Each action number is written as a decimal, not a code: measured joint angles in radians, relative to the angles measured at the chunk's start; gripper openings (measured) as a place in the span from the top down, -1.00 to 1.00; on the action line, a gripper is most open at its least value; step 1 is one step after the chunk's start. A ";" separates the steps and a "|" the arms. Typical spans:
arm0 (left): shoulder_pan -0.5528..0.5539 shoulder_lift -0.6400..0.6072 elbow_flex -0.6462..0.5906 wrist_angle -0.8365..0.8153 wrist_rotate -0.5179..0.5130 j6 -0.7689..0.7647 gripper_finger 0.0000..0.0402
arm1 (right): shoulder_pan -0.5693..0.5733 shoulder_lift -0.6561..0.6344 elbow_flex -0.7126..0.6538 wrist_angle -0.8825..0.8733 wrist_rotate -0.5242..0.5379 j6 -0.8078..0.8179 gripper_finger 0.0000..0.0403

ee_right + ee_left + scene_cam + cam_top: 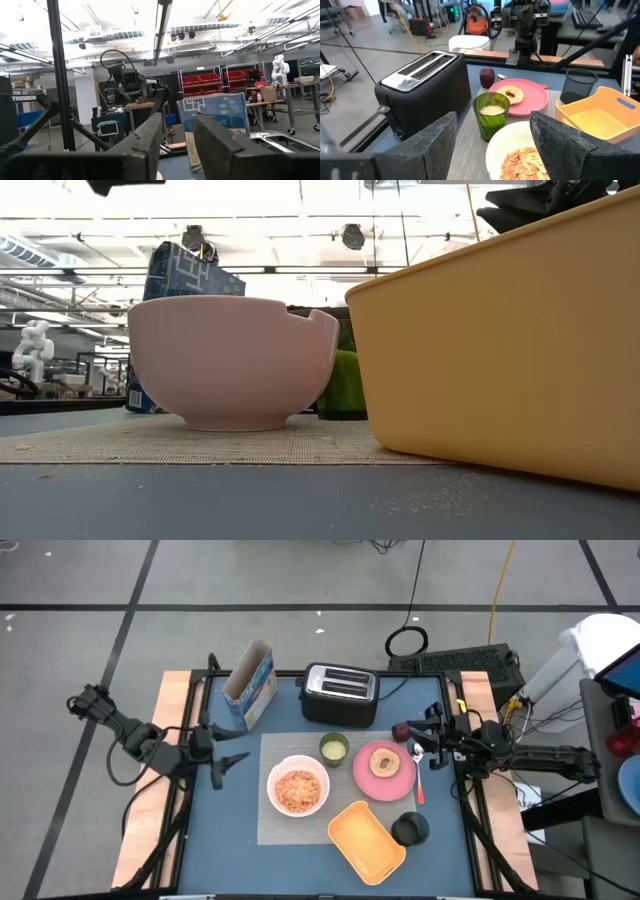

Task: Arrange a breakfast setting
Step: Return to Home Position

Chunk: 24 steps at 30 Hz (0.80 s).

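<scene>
The setting (340,802) is laid out on the mat (285,830) at mid-surface (225,835), its long axis running between the two arms. From the left claw (238,745), held partly open and empty just beside the mat's left edge, the bowl (272,788) is met first, then the cup (333,748), then the plate (400,786) with the bagel (383,761). The apple (400,730) and spoon (419,778) lie beyond. The right claw (428,735), parted narrowly and empty, is raised near the apple. Homing is judged to call for each arm to be drawn outward, away from the mat
</scene>
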 joint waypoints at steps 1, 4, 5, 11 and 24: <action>-0.010 -0.025 -0.033 0.020 -0.014 -0.001 -0.28 | 0.000 -0.012 0.000 -0.015 0.000 0.000 0.49; -0.031 -0.099 -0.124 0.074 -0.047 -0.002 -0.28 | 0.000 -0.054 0.000 -0.073 0.000 0.000 0.59; -0.036 -0.123 -0.151 0.088 -0.050 -0.002 -0.28 | 0.000 -0.069 0.000 -0.090 0.000 0.000 0.62; -0.045 -0.262 -0.271 0.120 -0.060 -0.006 -0.28 | 0.000 -0.175 0.000 -0.189 0.000 0.000 0.77; -0.015 -0.433 -0.499 0.236 -0.185 -0.027 -0.28 | 0.000 -0.298 0.000 -0.397 0.000 -0.013 0.93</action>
